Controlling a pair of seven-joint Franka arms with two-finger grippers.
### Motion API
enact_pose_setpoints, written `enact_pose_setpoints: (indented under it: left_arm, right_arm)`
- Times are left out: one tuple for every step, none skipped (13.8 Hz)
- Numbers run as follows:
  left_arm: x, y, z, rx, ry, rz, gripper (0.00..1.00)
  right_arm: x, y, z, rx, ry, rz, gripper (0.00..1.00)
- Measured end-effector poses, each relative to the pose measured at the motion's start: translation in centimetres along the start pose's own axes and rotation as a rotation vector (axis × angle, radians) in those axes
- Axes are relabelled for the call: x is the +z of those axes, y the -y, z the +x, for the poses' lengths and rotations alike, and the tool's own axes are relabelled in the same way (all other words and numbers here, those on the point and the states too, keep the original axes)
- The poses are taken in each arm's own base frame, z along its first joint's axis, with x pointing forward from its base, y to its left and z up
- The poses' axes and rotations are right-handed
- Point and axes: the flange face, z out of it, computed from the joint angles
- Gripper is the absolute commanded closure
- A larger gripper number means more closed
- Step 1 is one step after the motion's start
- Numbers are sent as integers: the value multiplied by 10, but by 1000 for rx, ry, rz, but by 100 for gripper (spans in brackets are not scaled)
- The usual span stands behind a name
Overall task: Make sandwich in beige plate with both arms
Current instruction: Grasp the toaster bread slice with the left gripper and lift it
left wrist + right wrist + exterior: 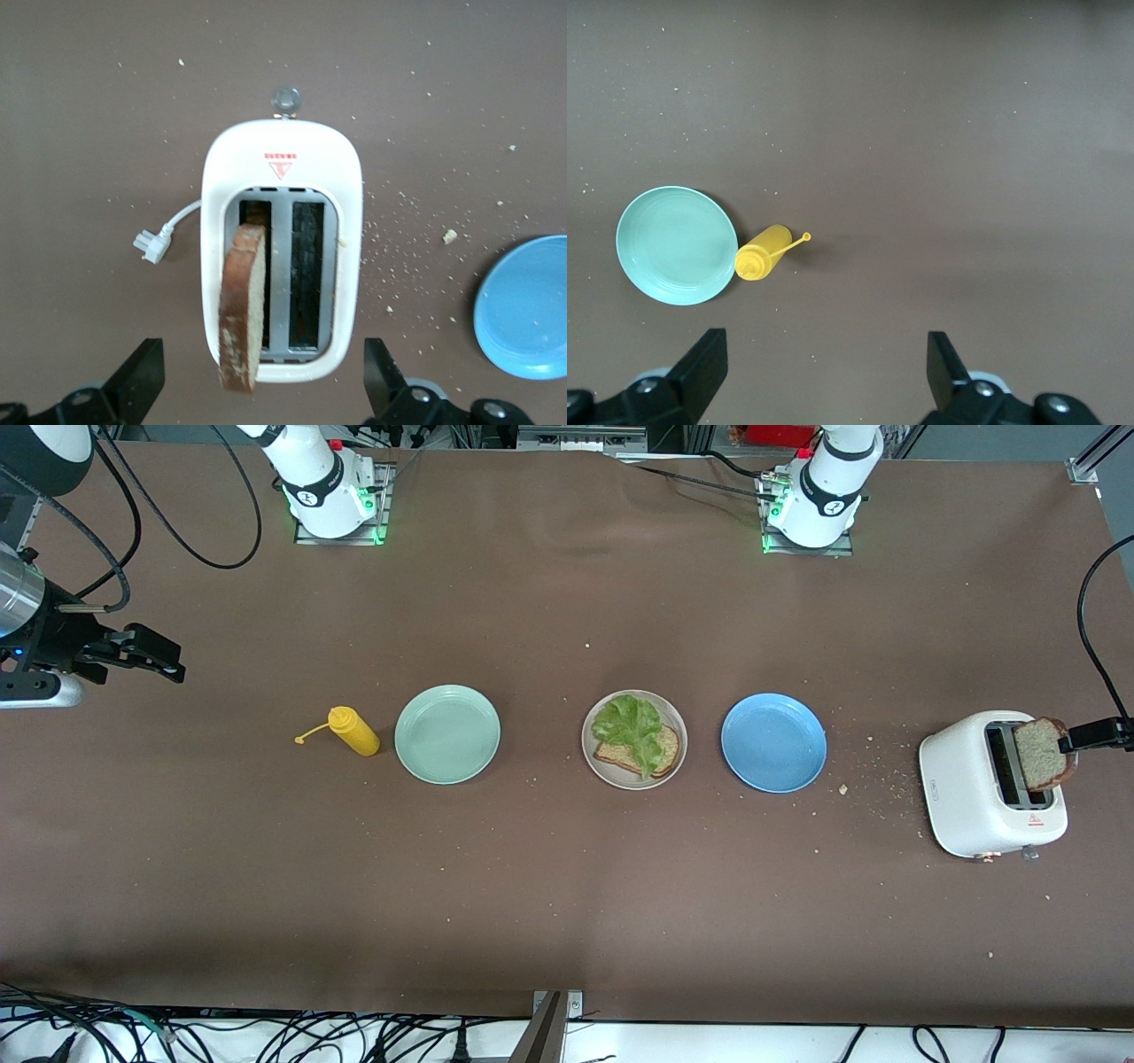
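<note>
Toaster (970, 797) at the left arm's table edge: the protruding bread slice (241, 310) is being approached by the wide-spread left gripper (261, 345). Closing and lifting it toward the beige plate (620, 782) are judged next. The right gripper (824, 341), also wide, waits over the right arm's edge.

Left tool (260, 381) fingers spread, raised; right tool (824, 376) spread, waiting.

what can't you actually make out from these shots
- Front view: the picture's edge cuts off most of the left gripper.
- Front and left wrist views: the toaster slot hides the upright bread slice's lower part.
- Front view: the lettuce covers the middle of the flat slice on the beige plate.
- The toaster's label print is too small to read.
</note>
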Motion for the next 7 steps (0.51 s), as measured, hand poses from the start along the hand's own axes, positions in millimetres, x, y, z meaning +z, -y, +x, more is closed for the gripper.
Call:
enact_pose_setpoints:
  left_arm:
    - [9,7,3,10,-10,1,5]
    - [19,14,6,14,-11,-3,10]
    - [31,19,7,13,0,-13,16]
    - [43,22,7,12,17,-24,27]
    - [56,23,7,11,37,-33,54]
    - [67,21,6,13,55,-40,75]
    - [75,20,5,14,70,-46,89]
  right_arm:
    - [0,0,0,0,0,0,0]
    - [0,0,0,0,0,0,0]
    - [0,0,0,0,0,0,0]
    - [0,0,0,0,0,0,0]
    - [0,0,0,0,0,0,0]
    - [0,0,0,0,0,0,0]
    - [0,0,0,0,0,0,0]
